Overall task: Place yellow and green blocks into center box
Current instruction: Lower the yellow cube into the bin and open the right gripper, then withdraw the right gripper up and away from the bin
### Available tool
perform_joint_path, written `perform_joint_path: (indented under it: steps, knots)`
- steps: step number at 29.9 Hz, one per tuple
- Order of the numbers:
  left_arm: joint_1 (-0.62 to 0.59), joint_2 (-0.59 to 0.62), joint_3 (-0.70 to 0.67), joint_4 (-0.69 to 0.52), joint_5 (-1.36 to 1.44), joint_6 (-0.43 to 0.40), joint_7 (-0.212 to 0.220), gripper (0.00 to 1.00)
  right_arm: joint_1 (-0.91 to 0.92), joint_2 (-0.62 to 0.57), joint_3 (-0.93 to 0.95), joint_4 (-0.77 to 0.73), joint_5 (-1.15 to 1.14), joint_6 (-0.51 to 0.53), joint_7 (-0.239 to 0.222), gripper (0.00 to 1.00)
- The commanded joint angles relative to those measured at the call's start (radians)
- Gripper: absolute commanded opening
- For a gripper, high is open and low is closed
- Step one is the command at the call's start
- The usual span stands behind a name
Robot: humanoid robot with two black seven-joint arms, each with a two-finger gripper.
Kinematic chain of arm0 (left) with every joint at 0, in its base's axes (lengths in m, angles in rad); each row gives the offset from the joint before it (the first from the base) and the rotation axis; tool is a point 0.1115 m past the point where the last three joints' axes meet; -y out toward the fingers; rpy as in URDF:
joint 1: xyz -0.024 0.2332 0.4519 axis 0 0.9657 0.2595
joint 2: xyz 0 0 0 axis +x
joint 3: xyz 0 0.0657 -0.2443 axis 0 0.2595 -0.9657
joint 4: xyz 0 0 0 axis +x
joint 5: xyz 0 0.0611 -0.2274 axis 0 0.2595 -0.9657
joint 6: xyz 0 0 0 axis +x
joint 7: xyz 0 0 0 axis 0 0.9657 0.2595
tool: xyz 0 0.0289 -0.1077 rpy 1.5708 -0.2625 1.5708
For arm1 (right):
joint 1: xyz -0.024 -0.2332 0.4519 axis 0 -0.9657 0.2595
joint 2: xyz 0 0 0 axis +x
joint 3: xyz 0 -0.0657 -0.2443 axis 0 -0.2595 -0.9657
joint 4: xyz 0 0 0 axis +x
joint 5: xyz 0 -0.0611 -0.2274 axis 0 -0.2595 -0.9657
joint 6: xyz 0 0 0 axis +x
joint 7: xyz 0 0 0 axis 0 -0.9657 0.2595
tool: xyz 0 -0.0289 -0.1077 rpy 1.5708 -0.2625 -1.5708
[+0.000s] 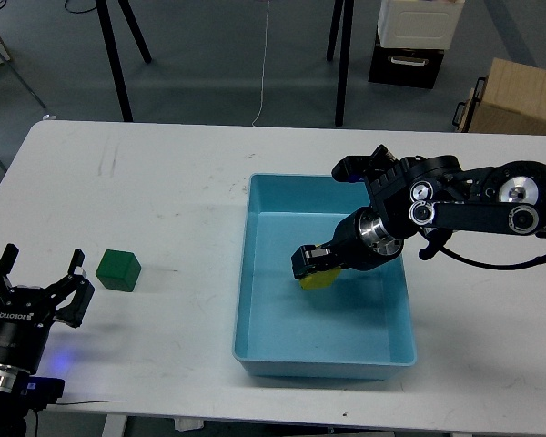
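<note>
One yellow block (320,279) tilted in right hand (314,264), over tray (264,273)

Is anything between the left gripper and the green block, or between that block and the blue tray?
Nothing visible. The left gripper is open beside the green block, with only bare table between them. Bare table also separates the block from the light-blue tray.
</note>
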Motion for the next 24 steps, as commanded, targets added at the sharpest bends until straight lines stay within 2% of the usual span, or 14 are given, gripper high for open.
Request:
perform_joint_path:
  steps: [1, 8, 11, 12, 24]
  knots:
    - [0.001, -0.001, 0.001, 0.0, 0.0, 0.0, 0.0, 1.0, -0.007, -0.009, -0.002, 0.005, 0.003, -0.034, 0.0, 0.63]
    - [-0.002, 0.0, 0.001, 0.0, 0.0, 0.0, 0.0, 1.0, -0.005, -0.024, 0.012, 0.001, 0.038, -0.039, 0.002, 0.79]
    - [-0.004, 0.002, 0.001, 0.0, 0.002, 0.0, 0.002, 1.0, 0.002, -0.038, 0.026, -0.004, 0.064, -0.039, 0.002, 0.94]
    - [-0.002, 0.002, 0.001, 0.0, 0.002, 0.0, 0.002, 1.0, 0.004, -0.044, 0.036, -0.007, 0.07, -0.038, 0.002, 0.96]
    - [-0.019, 0.011, 0.001, 0.0, 0.002, 0.0, 0.005, 1.0, -0.007, -0.229, 0.409, -0.199, 0.297, -0.028, 0.012, 0.96]
